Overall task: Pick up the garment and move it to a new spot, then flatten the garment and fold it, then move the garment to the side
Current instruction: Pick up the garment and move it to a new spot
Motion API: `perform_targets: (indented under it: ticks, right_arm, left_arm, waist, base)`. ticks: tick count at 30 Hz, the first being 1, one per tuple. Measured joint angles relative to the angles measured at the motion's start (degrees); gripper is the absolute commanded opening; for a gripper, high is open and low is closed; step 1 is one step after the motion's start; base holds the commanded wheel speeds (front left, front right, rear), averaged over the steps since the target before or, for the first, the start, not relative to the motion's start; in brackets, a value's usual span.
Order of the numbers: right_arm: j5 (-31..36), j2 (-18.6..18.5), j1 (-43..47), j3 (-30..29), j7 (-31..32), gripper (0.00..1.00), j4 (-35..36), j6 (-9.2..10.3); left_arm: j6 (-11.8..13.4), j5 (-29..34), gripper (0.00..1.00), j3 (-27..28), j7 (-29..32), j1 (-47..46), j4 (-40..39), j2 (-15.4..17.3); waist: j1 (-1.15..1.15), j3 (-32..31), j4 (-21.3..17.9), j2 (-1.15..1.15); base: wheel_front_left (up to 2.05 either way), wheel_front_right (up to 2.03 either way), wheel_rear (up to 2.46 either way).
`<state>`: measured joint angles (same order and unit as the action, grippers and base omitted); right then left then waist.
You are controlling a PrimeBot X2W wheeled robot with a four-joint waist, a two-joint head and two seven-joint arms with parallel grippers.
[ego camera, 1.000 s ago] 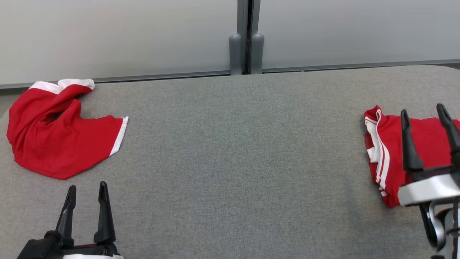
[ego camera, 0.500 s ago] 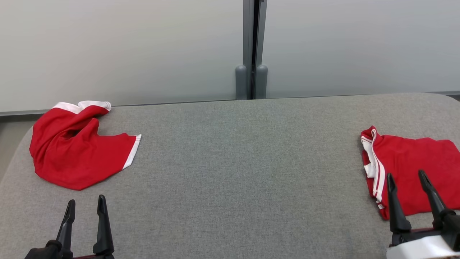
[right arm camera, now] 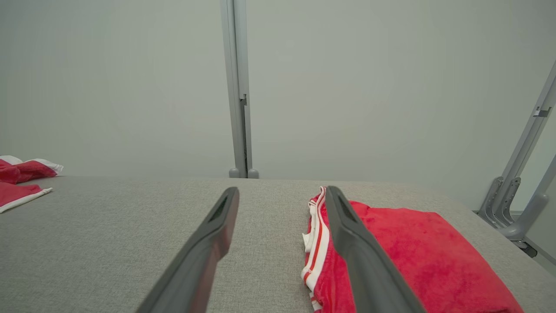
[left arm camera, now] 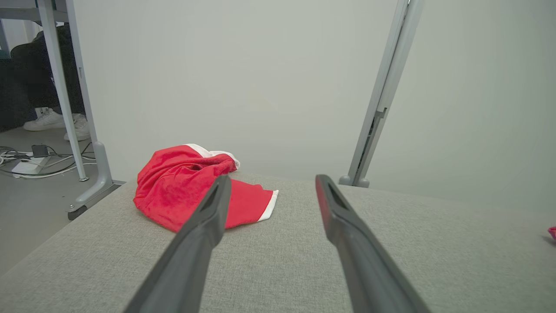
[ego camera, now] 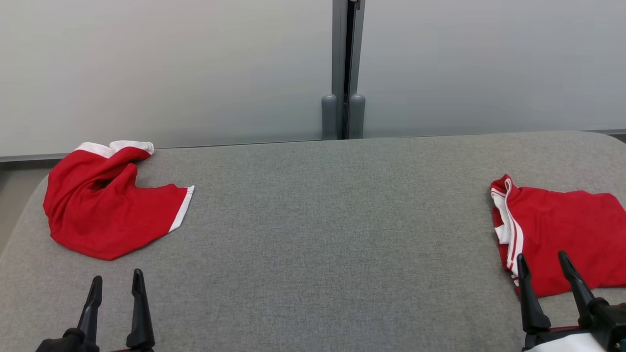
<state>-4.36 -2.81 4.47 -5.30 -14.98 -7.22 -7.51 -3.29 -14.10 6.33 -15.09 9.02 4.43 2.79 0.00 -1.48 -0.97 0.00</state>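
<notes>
Both hands are empty right now. Your left hand (ego camera: 117,276) hovers above the near edge of the bench (ego camera: 332,220) with its fingers spread wide and nothing between them. The right hand (ego camera: 542,255) is the same deal, spread and holding nothing, with its tips by the near edge of the folded red garment (ego camera: 562,220) at the right end of the bench. They're well higher than the cloth, not touching it. That one looks done and parked, so I'd leave it.

The one to go for is probably the crumpled red garment (ego camera: 102,215), bunched up at the far left corner of the bench, ahead of your left hand and well apart from it.

Handling-wise, it looks like thin, light sports fabric. It's totally limp, so it'll sag and trail from wherever you pinch it, and it won't hold any shape on the way over. It could also be a bit slick, and the bench cover looks grippy, so dragging will likely scrunch it more. Lift it clear instead.

For a hold, I'd go for the white hem band (ego camera: 181,208) on the flap that lies flat toward the middle. It's a doubled edge, easy to see, and thicker than the body cloth. The raised fold at the top of the heap would also work, but you may catch several layers there. Close all the way down, since there's nothing to crush.
</notes>
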Motion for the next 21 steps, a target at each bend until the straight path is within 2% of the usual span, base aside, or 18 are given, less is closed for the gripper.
perform_targets:
  ticks: [8, 21]
  right_arm:
    - [0.01, 0.00, 0.24, 1.30, -0.01, 1.00, 0.27, 0.01]
    - [-1.25, 0.03, -0.41, 6.10, -0.01, 1.00, -0.46, 0.01]
  left_arm:
    - [-0.10, 0.51, 1.00, -0.27, 0.00, -0.41, -0.83, -0.02]
    - [-0.62, 1.04, 1.00, 2.40, 0.00, -0.10, -1.32, 0.00]
  waist:
    - [0.00, -0.03, 3.19, 0.00]
    - [0.00, -0.52, 14.68, 0.00]
  base:
    - [0.00, 0.00, 0.00]
    - [0.00, 0.00, 0.00]
